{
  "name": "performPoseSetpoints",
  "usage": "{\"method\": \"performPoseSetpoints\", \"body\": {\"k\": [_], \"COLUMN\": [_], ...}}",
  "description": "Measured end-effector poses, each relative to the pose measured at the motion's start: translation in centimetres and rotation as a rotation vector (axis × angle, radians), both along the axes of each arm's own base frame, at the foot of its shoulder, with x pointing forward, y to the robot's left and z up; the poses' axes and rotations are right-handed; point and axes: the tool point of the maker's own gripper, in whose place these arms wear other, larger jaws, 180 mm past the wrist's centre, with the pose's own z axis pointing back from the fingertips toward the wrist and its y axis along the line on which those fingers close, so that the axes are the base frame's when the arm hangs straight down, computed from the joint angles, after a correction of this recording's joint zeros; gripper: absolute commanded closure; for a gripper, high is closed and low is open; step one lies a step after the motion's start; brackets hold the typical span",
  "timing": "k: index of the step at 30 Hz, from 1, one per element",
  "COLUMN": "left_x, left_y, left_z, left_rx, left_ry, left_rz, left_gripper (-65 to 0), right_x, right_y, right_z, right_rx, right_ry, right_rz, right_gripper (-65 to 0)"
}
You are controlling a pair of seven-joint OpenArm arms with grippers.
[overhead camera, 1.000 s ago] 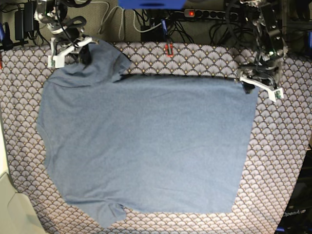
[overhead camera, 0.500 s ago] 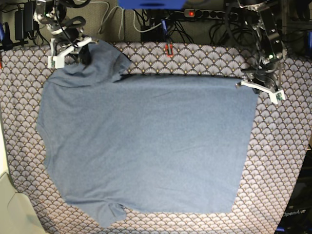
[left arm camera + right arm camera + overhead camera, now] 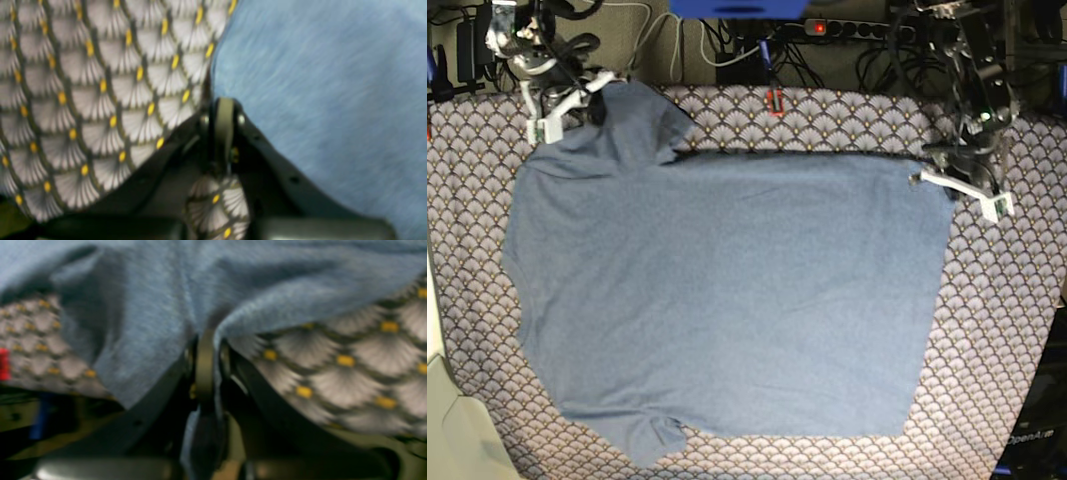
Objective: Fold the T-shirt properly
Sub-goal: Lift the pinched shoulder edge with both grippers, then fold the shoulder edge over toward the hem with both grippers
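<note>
The slate-blue T-shirt (image 3: pixel 727 290) lies spread flat on the scallop-patterned tablecloth (image 3: pixel 1007 330), plain side up. At the back left, my right gripper (image 3: pixel 599 100) is shut on the shirt's bunched sleeve area. In the right wrist view the cloth (image 3: pixel 150 290) runs down between the closed jaws (image 3: pixel 205 336). At the back right corner of the shirt my left gripper (image 3: pixel 927 173) is shut. In the left wrist view its tips (image 3: pixel 223 103) meet right on the shirt's edge (image 3: pixel 317 83). How much cloth they pinch is hidden.
Behind the table's back edge lie a power strip (image 3: pixel 847 28) and tangled cables. A small red clip (image 3: pixel 774 100) sits at the back middle. A pale object (image 3: pixel 447 430) stands at the front left corner. Bare tablecloth borders the shirt on the right and front.
My left gripper closed at the shirt's back right corner, and the shirt's right edge drew slightly inward. My right gripper rose a little toward the back with the sleeve.
</note>
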Motion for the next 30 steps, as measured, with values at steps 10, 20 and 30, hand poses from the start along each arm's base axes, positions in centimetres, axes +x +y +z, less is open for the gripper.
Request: {"method": "performPoseSetpoints", "body": {"k": [10,20,30], "left_x": [3.8,9.4,15.6], "left_y": [0.1,-0.2,-1.4], "left_z": [2.9,4.1,3.0], "left_rx": [0.007,-0.042,-0.108], "left_ry": [-0.094,-0.151,-0.106], "left_rz": [-0.005,0.009,-0.041], "left_gripper": [-0.4,-0.4,-0.4], "right_x": [6.0,15.7,23.4], "right_y": [-2.3,-4.1,-5.4], "right_z": [3.8,8.6,5.5], "right_rx": [-0.102,-0.153,-0.124], "right_ry": [-0.099,-0.204,-0.141], "right_rz": [0.076,0.091,0.090], "right_gripper": [0.0,0.0,0.0]}}
